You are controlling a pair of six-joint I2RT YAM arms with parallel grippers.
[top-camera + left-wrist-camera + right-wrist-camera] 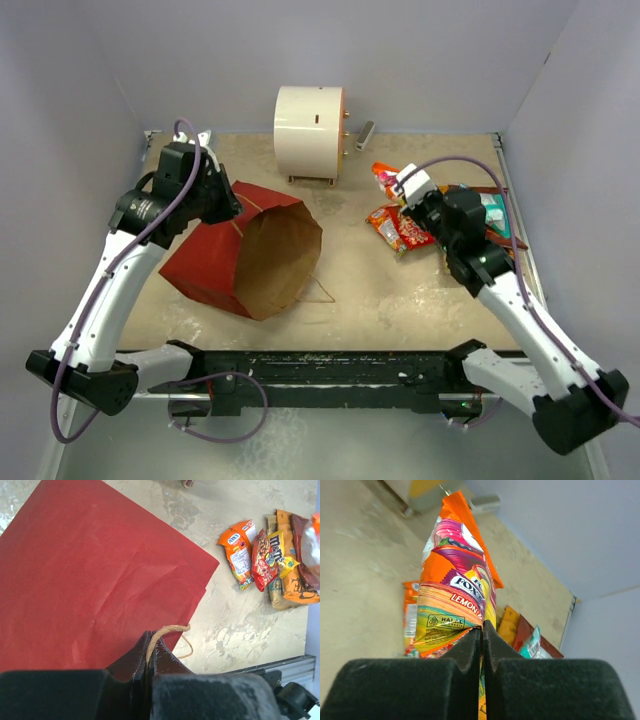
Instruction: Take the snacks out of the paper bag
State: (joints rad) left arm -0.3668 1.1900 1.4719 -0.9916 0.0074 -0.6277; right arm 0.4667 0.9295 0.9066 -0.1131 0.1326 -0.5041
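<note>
The red paper bag point(205, 262) lies on its side, its brown open mouth point(280, 255) facing front right. My left gripper point(228, 207) is shut on the bag's twine handle point(167, 629) at the rim; the bag's red side point(100, 570) fills the left and middle of the left wrist view. My right gripper point(405, 186) is shut on an orange Fox's candy packet point(455, 580) and holds it upright above the snack pile. On the table lie an orange packet point(240, 552), a red-and-yellow candy packet point(265, 560), a yellow-orange chip bag point(296, 582), a red chip bag point(526, 630) and a teal packet point(535, 645).
A white cylinder point(308, 120) on a small stand sits at the back centre. Grey walls close in the left, back and right. A black rail point(330, 368) runs along the near table edge. The second twine handle point(318, 290) lies on the table by the bag's mouth.
</note>
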